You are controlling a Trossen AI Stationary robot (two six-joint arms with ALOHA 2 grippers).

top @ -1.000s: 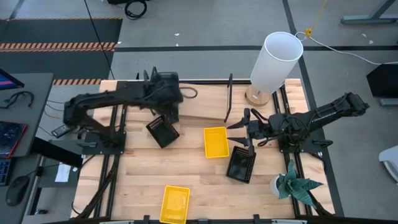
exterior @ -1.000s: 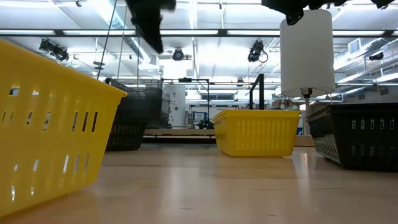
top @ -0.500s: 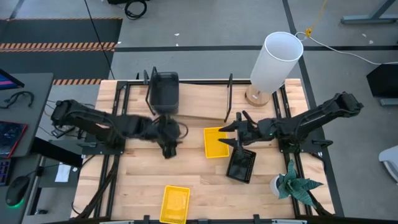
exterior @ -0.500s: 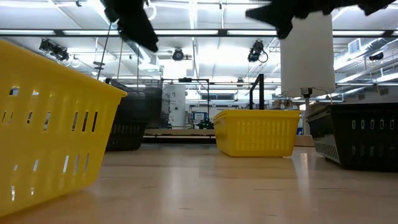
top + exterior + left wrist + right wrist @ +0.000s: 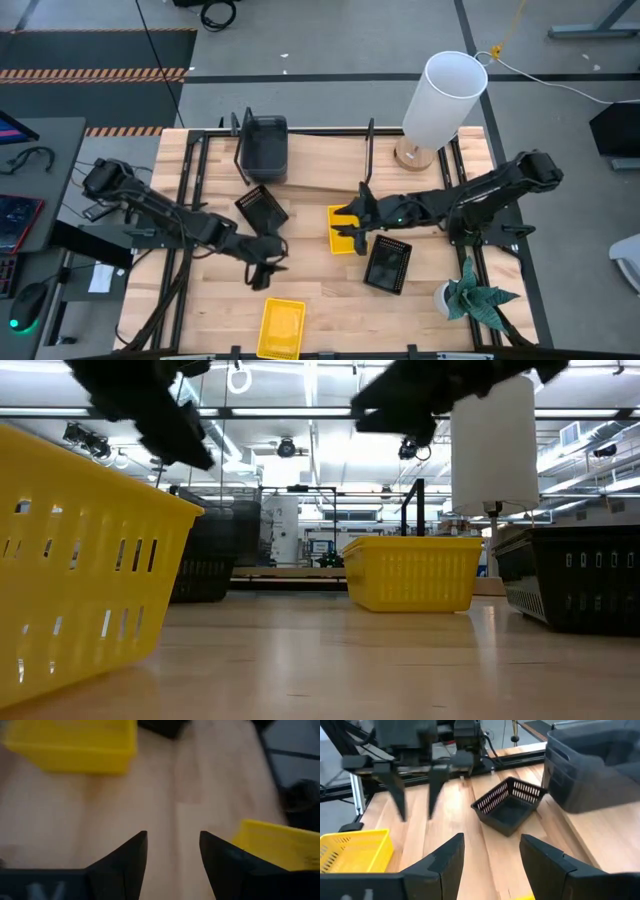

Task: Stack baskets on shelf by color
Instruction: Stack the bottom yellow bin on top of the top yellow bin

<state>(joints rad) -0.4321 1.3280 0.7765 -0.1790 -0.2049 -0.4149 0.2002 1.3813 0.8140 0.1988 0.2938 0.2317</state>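
Table [image 5: 310, 270]: light wooden top, both arms reaching inward over its middle.

Shelf [image 5: 320, 165]: wooden plank in a black wire frame along the far edge. One smoky grey basket [image 5: 264, 148] sits at its left end, nothing stacked on it. That looks like the seed of the grey pile; most of the sorting is still to do.

Lamp [image 5: 440, 100]: white cylinder shade at the far right corner, beside the shelf's right end. Potted plant [image 5: 478, 300] at the near right edge.

Loose baskets, all on the tabletop:
- yellow basket [image 5: 346, 229], centre, just in front of the shelf.
- second yellow basket [image 5: 281, 327], near edge.
- black basket [image 5: 261, 209], left of centre, turned at an angle.
- second black basket [image 5: 386, 264], right of centre.

Left gripper [image 5: 262, 272]: over bare wood between the angled black basket and the near yellow one, fingers apart, carrying nothing. Likely heading for the near yellow basket.

Right gripper [image 5: 347, 223]: at the left edge of the centre yellow basket, fingers spread, nothing between them. Probably lining up on that rim.

Views compared: the left wrist view confirms an empty gap with bare wood between the fingers. The right wrist view shows the left gripper opposite, the angled black basket and the grey basket. The low view shows basket walls side-on, but only dark arm shapes overhead.
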